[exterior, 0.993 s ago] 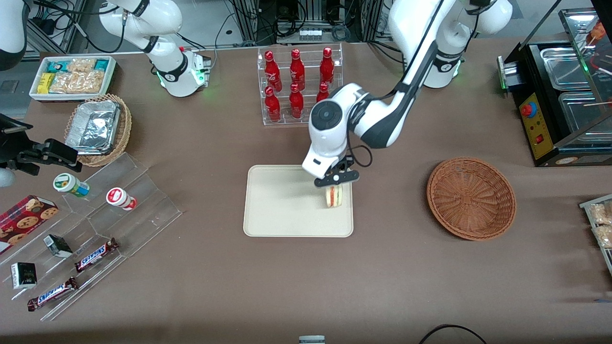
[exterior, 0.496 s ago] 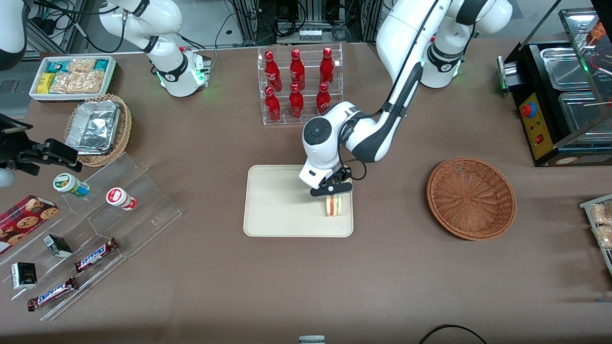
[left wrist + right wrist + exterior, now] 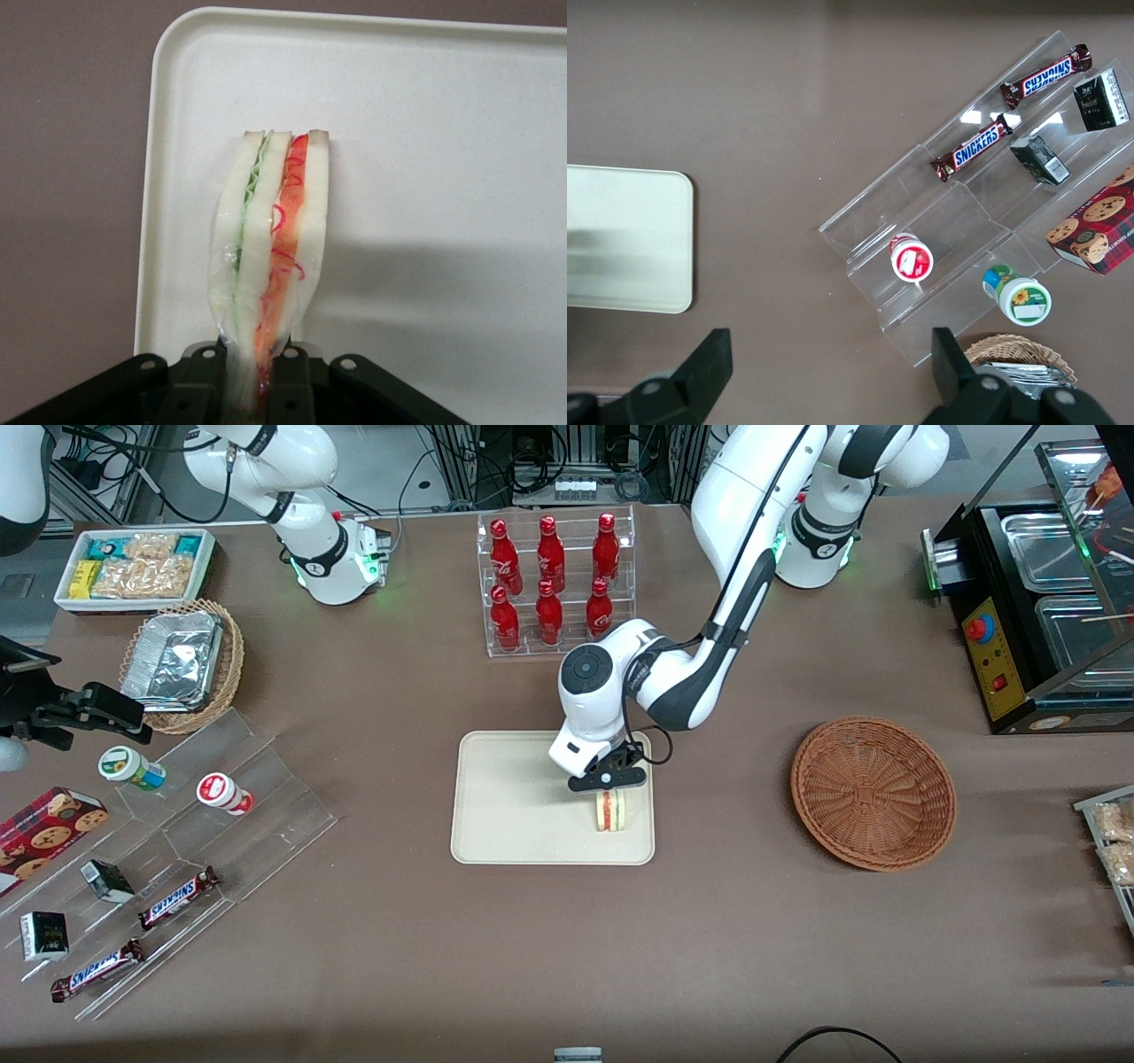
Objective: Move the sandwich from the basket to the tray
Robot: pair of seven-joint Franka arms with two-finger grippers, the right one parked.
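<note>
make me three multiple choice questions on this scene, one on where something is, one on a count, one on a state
1. Where is the sandwich?
A. in the basket
B. over the tray, near its rim toward the working arm's end
C. on bare table beside the bottle rack

2. How many red bottles stand in the clear rack?
A. four
B. six
C. eight

3. What is the state of the gripper?
A. shut on the sandwich
B. open above the basket
C. shut on a bottle

Answers:
1 B: the front view shows it over the tray, and the basket is empty.
2 B: two rows of three.
3 A: in the left wrist view the sandwich runs down between the fingers.
</note>
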